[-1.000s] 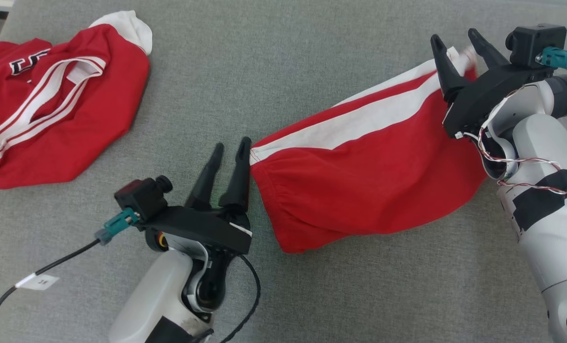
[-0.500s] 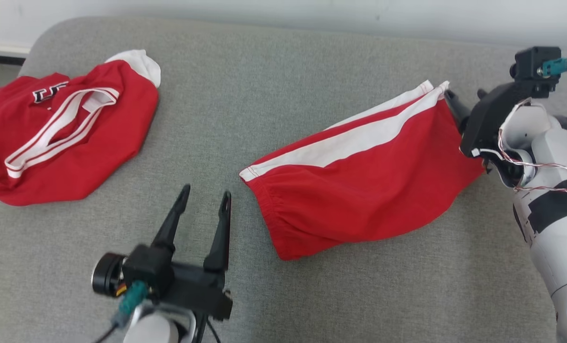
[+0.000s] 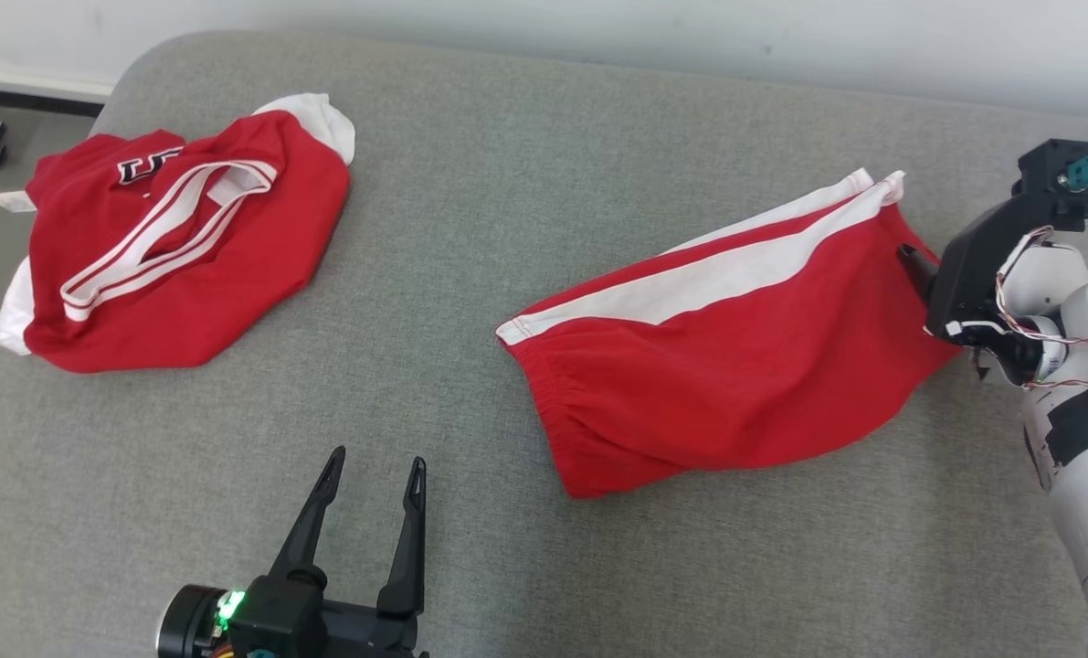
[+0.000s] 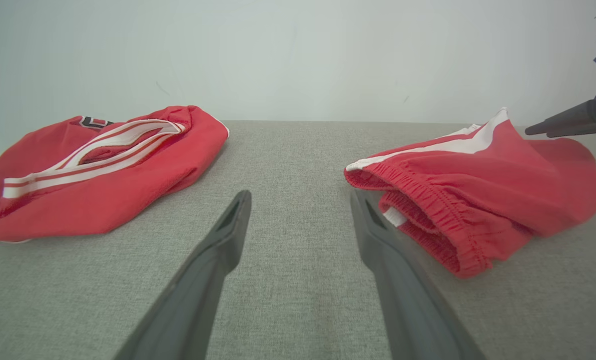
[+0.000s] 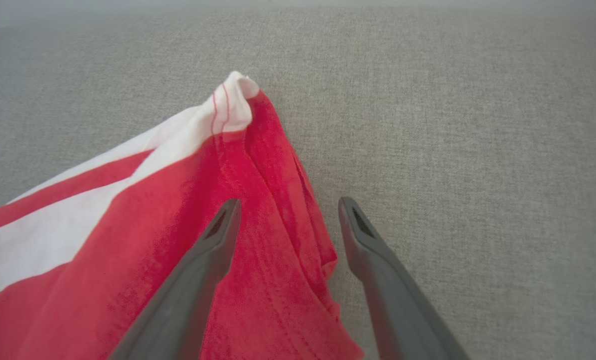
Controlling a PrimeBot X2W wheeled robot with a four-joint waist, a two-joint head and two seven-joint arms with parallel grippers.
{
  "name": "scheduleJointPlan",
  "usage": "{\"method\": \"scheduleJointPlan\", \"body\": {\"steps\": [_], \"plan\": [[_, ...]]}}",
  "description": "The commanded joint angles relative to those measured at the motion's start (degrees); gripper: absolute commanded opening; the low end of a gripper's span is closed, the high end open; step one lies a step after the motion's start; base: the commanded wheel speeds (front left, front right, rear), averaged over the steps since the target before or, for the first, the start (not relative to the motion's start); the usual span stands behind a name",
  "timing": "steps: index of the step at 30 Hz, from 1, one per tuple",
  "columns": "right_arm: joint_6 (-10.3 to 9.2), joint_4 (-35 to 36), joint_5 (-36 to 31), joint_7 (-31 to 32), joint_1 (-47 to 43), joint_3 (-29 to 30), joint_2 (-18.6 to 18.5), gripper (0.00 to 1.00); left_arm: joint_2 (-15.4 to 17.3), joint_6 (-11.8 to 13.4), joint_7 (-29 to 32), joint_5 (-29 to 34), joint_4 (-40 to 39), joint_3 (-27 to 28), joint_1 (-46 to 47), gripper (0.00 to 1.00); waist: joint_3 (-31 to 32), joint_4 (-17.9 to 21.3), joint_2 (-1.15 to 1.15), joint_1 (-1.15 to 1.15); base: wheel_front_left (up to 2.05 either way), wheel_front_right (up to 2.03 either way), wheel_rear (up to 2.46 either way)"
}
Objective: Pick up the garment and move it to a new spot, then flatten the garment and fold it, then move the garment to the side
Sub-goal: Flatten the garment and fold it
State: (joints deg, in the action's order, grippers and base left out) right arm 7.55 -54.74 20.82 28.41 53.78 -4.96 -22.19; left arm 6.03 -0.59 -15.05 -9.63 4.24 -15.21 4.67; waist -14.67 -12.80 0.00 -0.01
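Here, folded red shorts (image 3: 726, 366) lie toward the right edge of the grey cushion (image 3: 507, 137), the right gripper (image 5: 288, 201) spread-fingered over their right end, the left gripper (image 3: 377, 455) spread-fingered near the front edge; dragging them aside by one end could undo the fold.

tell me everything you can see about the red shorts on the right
The red shorts look like soft knit cloth, with a gathered elastic waistband at the near-left end and a white side stripe along the far edge. They lie folded over, fairly flat and slanted, on the grey cushion. The open right gripper sits at their right edge, one finger over the cloth; contact cannot be told.
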Motion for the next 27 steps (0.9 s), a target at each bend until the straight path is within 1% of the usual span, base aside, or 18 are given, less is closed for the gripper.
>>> {"method": "scheduleJointPlan", "body": {"steps": [1,12,15,19,20,21,23,27], "plan": [[-0.13,-0.08,-0.57,0.20,-0.65,0.23,0.01,1.00,-0.25,-0.24,-0.19,0.30,-0.22,0.11,-0.63,1.00,-0.90,-0.90,0.00,0.01,0.00,0.00,0.00],[-0.13,0.27,-9.54,5.09,0.49,6.93,1.09,1.00,-1.98,-2.28,-0.19,0.35,-0.40,1.12,0.78,1.00,-4.40,-3.81,0.00,0.01,0.00,0.00,0.00],[-0.13,0.54,-11.19,6.95,0.34,8.83,2.67,1.00,-2.30,-2.40,-0.19,0.39,-0.30,1.53,1.06,1.00,-5.20,-4.23,0.00,0.01,0.00,0.00,0.00],[0.01,1.17,-13.00,12.73,-1.01,8.99,5.24,1.00,-2.60,-2.69,-0.19,0.57,-0.06,2.00,1.18,1.00,-5.75,-4.18,0.00,0.01,0.00,0.00,0.00],[0.02,1.91,-13.25,13.41,-1.47,8.90,5.35,0.33,-2.65,-2.77,-0.19,0.59,0.04,2.07,1.26,1.00,-5.79,-4.12,0.00,0.01,0.00,0.00,0.00],[0.02,2.83,-13.44,14.08,-1.97,8.83,5.47,0.00,-2.71,-2.88,-0.19,0.54,0.12,2.17,1.37,1.00,-5.78,-4.03,0.00,0.01,0.00,0.00,0.00],[0.01,4.98,-13.72,15.16,-3.06,8.64,5.51,0.00,-2.81,-2.94,-0.19,0.62,0.28,2.37,1.42,1.00,-5.52,-3.66,0.00,0.01,0.00,0.00,0.00],[-0.01,10.30,-13.75,15.67,-5.17,9.35,4.41,0.00,-2.93,-3.13,-0.19,0.49,0.61,2.55,1.28,1.00,-4.87,-2.51,0.00,0.01,0.00,0.00,0.00]]}}
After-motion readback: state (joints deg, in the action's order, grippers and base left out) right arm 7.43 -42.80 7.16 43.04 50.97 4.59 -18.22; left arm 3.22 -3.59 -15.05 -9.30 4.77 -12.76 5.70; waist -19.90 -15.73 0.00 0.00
